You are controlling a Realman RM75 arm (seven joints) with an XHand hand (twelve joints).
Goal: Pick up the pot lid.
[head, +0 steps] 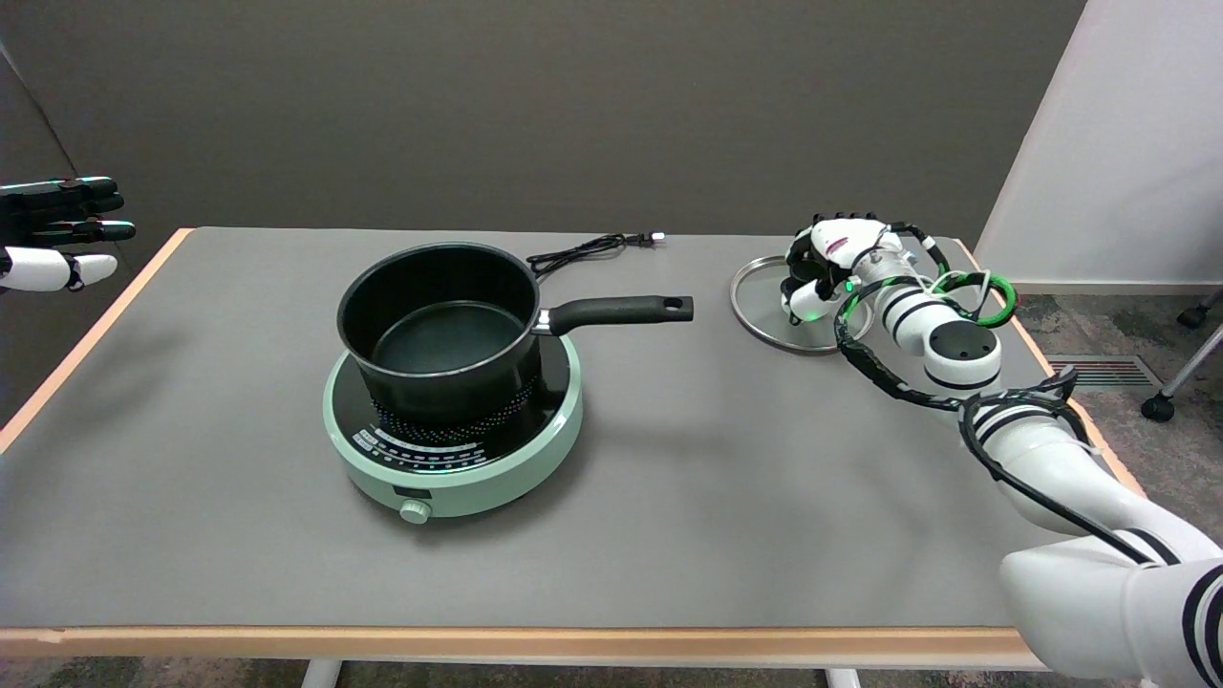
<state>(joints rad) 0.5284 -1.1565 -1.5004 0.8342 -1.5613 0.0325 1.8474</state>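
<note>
1. The table [669, 535] stretched away to your working hand's left and toward the camera; your hand sat over its far right corner.
2. The cooker [449, 449] stood well off to the hand's left, nearer the camera, out of the coming move.
3. The pot [435, 330] sat on that cooker, its black handle [616, 311] pointing toward your hand, its tip well short of the lid.
4. The lid [764, 320] lay flat on the table directly beneath your right hand [822, 268]. It is round, so it had no long axis to line up with; what mattered was its centre, where a knob would be, and that spot was hidden under the hand.
5. Your right hand hung over the lid's right-hand part, fingers curled downward toward the centre. I could not tell whether they had closed on a knob or only hovered around it, since the palm blocked the view.
6. The lid's rim looked to be resting on the table, so I judged the lift not yet made.
7. The other hand [57, 234] was far across the table, held in the air; yours was by far the nearer.
8. A cord [583, 250] lay behind the pot, left of your hand, clear of the lid.
</note>
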